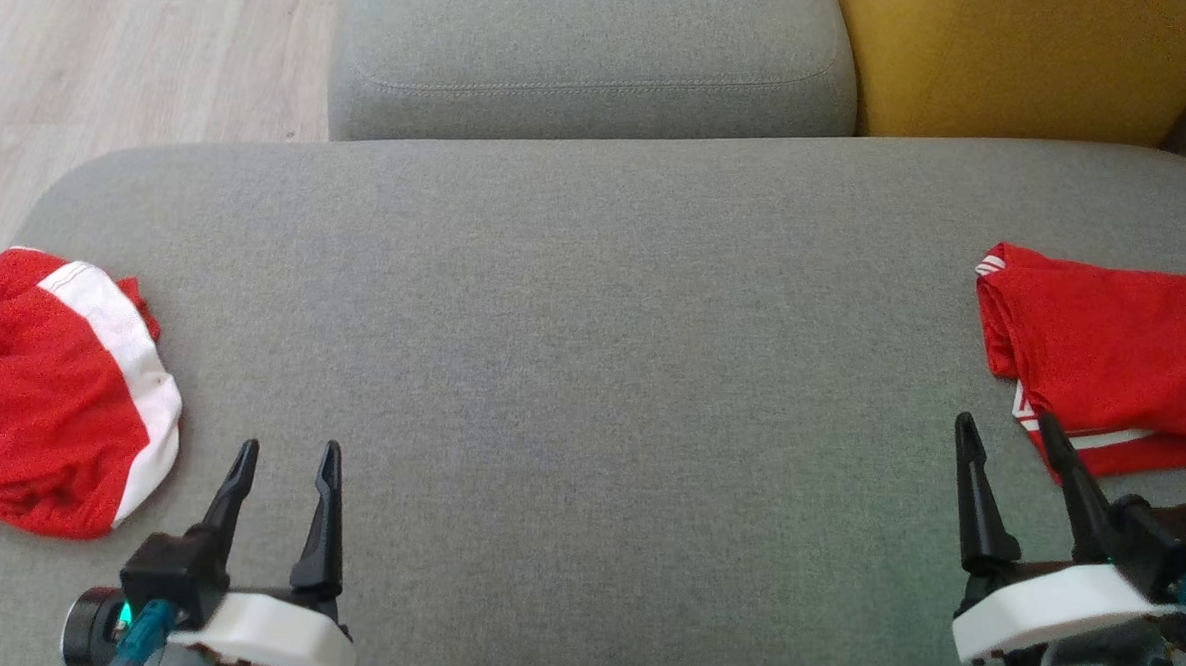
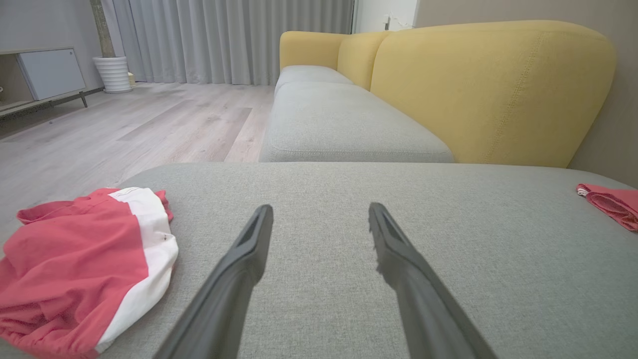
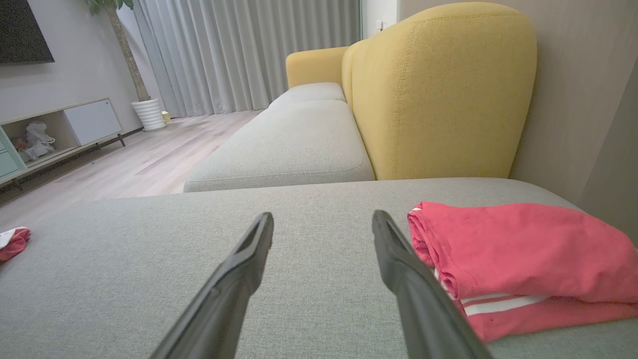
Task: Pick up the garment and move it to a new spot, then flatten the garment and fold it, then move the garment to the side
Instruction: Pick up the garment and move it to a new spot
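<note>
Though crumpled, red garment shows broad white band.

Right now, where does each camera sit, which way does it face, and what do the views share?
Head view: on the head, looking down at the grey sofa seat; left pincer and right pincer, both open, at bottom.
Left wrist view: low over the seat, facing the yellow backrest; its own fingers, crumpled red-and-white garment to their left.
Right wrist view: same heading; its own fingers, folded red garment to their right.
Shared: both wrist views show both garments.
</note>
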Controlling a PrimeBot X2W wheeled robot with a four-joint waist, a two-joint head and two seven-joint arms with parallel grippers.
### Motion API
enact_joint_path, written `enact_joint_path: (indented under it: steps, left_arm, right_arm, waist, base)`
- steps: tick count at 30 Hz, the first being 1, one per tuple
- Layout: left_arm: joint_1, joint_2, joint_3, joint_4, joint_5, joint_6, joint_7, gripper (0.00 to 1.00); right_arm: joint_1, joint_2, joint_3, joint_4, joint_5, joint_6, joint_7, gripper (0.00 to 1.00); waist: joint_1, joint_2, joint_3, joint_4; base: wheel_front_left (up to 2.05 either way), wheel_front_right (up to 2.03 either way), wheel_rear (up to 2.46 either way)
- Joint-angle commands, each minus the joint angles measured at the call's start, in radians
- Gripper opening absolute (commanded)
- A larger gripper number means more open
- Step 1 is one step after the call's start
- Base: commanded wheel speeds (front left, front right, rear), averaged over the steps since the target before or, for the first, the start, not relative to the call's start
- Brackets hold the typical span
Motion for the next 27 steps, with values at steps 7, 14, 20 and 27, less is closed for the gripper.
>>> enact_joint_path:
  steps: [7, 14, 20, 27]
  left_arm:
    - [-0.041, 0.016, 0.026, -0.031, -0.005, 0.009, -0.002, 1.0]
    - [-0.044, 0.018, 0.024, -0.03, -0.008, 0.014, -0.004, 1.0]
    - [-0.05, 0.018, 0.018, -0.029, -0.009, 0.018, -0.004, 1.0]
    - [-0.084, 0.011, 0.02, -0.024, -0.011, 0.028, -0.011, 1.0]
  right_arm:
    - [-0.029, -0.004, 0.019, -0.039, 0.0, 0.007, 0.005, 1.0]
    - [-0.028, -0.004, 0.016, -0.043, 0.001, 0.007, 0.006, 1.0]
    - [-0.025, -0.004, 0.016, -0.047, -0.002, 0.007, 0.009, 1.0]
    - [-0.016, -0.004, 0.046, -0.084, -0.005, 0.007, 0.019, 1.0]
  waist:
    - [0.0001, -0.0001, 0.002, 0.001]
    - [0.0001, -0.0001, 0.004, 0.005]
    - [0.0001, -0.0001, 0.006, 0.025]
    - [0.0001, -0.0001, 0.009, 0.136]
  base:
    - [0.0, 0.0, 0.0]
    - [0.0, 0.0, 0.0]
    - [0.0, 0.0, 0.0]
    - [0.0, 0.0, 0.0]
